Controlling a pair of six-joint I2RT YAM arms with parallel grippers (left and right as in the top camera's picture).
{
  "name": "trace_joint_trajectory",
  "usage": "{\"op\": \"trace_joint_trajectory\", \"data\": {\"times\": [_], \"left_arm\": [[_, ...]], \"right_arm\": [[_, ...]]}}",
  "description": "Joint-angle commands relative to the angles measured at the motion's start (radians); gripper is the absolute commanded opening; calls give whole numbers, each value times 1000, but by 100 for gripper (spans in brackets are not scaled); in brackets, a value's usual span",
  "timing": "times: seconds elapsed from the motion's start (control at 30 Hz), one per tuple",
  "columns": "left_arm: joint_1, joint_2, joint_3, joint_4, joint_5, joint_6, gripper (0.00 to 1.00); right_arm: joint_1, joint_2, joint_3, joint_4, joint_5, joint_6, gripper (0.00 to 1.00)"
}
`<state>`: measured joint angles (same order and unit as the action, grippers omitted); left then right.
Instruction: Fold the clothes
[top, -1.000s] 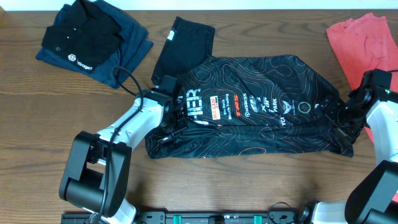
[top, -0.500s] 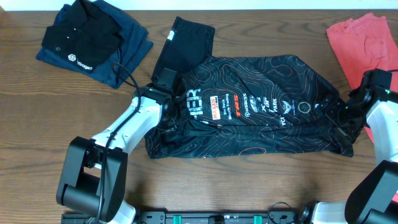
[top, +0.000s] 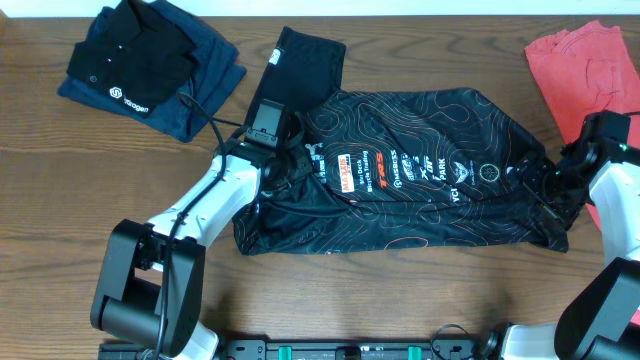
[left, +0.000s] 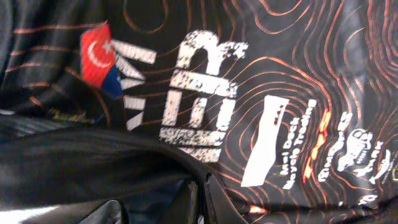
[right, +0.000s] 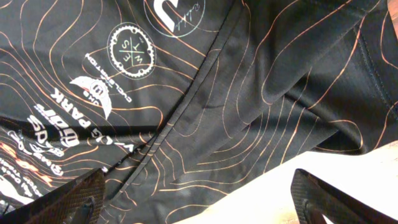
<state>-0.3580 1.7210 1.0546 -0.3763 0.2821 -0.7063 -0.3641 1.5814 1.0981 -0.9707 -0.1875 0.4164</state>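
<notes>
The clothes are one black jersey (top: 420, 190) with orange contour lines and sponsor logos, lying spread across the middle of the table. My left gripper (top: 288, 168) sits at its left end, shut on a raised fold of the fabric. In the left wrist view the fingers (left: 214, 202) are pressed together on dark cloth, beside the printed logos of the jersey (left: 280, 93). My right gripper (top: 548, 190) is at the jersey's right end and stands open. Its two fingertips (right: 81, 199) straddle the hem of the jersey (right: 236, 93) without touching it.
A black polo with a white logo (top: 130, 60) lies on a navy garment at the back left. A coral-red garment (top: 585, 65) lies at the back right, close to my right arm. A plain black panel (top: 295, 70) reaches back from the jersey's left end.
My left gripper has moved toward the back of the table, pulling the jersey's left edge up and over. The large white lettering there is now partly covered. The right arm has not moved.
</notes>
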Motion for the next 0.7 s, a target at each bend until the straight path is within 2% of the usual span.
{"op": "trace_joint_trajectory", "data": {"times": [0.0,0.47,0.67], "left_arm": [[-2,-13,22,27,-5,2,6],[-57,44,15,225,-10,-5,6],[-86,71,15,257,-100,-13,7]], "right_arm": [[11,6,-2,2,-8,2,94],[12,6,-2,2,-8,2,94],[12,6,-2,-7,-8,1,94]]}}
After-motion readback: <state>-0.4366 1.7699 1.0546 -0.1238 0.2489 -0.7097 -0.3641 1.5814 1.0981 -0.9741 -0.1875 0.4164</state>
